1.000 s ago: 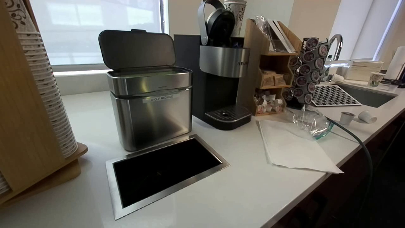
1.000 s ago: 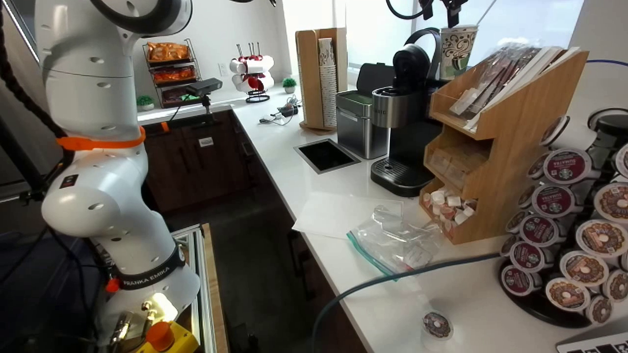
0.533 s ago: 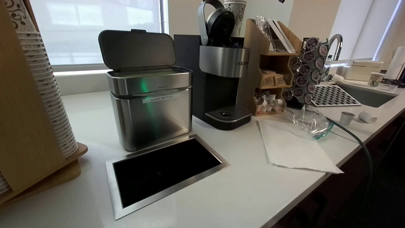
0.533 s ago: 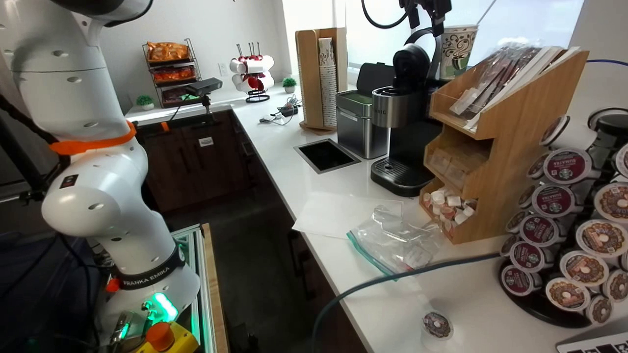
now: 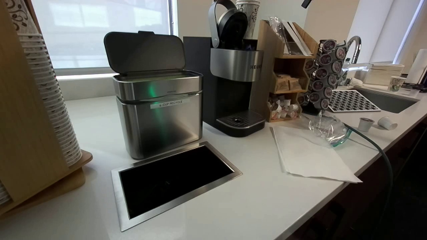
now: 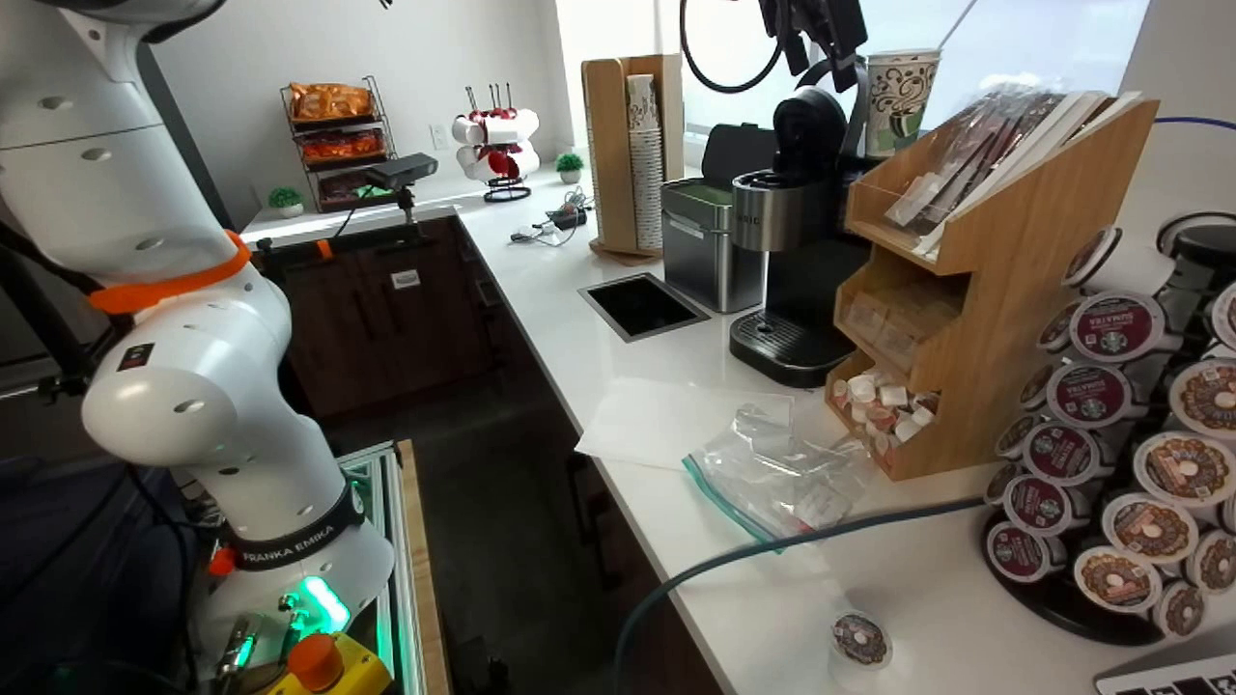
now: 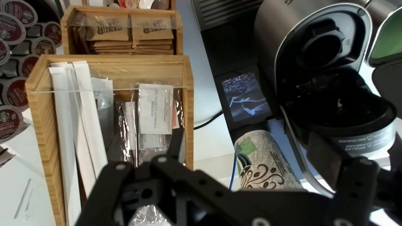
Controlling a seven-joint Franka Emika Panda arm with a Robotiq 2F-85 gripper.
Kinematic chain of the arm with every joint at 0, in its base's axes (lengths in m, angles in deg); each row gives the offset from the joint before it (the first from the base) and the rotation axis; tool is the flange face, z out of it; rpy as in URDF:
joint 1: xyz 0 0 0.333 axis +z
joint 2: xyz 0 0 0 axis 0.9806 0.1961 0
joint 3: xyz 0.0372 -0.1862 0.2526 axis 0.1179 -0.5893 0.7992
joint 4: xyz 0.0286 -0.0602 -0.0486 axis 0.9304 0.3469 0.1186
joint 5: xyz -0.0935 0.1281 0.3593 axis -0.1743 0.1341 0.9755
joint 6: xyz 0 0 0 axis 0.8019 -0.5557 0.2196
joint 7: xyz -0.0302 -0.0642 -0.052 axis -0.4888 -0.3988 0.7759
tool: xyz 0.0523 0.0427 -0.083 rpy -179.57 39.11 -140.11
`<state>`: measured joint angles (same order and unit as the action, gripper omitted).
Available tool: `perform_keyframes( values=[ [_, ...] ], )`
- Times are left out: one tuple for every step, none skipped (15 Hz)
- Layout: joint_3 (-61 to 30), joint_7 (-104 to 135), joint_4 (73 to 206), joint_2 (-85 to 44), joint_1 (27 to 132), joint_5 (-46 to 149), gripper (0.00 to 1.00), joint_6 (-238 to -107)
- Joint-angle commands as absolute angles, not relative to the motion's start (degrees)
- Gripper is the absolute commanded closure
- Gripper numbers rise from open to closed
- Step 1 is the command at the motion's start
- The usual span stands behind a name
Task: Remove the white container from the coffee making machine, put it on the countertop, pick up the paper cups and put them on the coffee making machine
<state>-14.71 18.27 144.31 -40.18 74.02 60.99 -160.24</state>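
The Keurig coffee machine [image 5: 237, 65] stands upright on the long, smooth white worktop [image 5: 257, 190], with a brushed-steel front band and a black foot. Its black head [image 5: 235, 26] is raised, and the wrist view looks into the dark round pod holder [image 7: 323, 48]; the display [image 7: 246, 95] is lit. Below sits a ridged black drip tray [image 5: 241, 119]. Just beside the raised head, rim up, is a whitish paper cup [image 6: 900, 101] with brown swirls and green print; what carries its base is unclear. A second paper cup [image 5: 396, 83], similarly printed, stands upright well apart from the machine.
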Motion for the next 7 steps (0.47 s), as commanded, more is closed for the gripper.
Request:
perform_keyframes(
  values=[
    [-14.89,20.15,152.03,-44.65,74.45,60.2,0.0,-164.79],
    [-14.92,20.4,153.2,-45.17,74.43,60.06,0.0,-165.71],
    [-15.09,19.59,148.17,-42.09,74.38,60.95,0.0,-162.88],
    [-15.11,19.9,149.33,-42.63,74.4,60.94,0.0,-163.7],
    [-15.11,20.03,150.08,-43.0,74.41,60.94,0.0,-164.08],
    [-15.12,20.11,150.56,-43.29,74.41,60.93,0.0,-164.32],
    [-15.12,20.15,150.76,-43.45,74.42,60.93,0.0,-164.36]
  ],
)
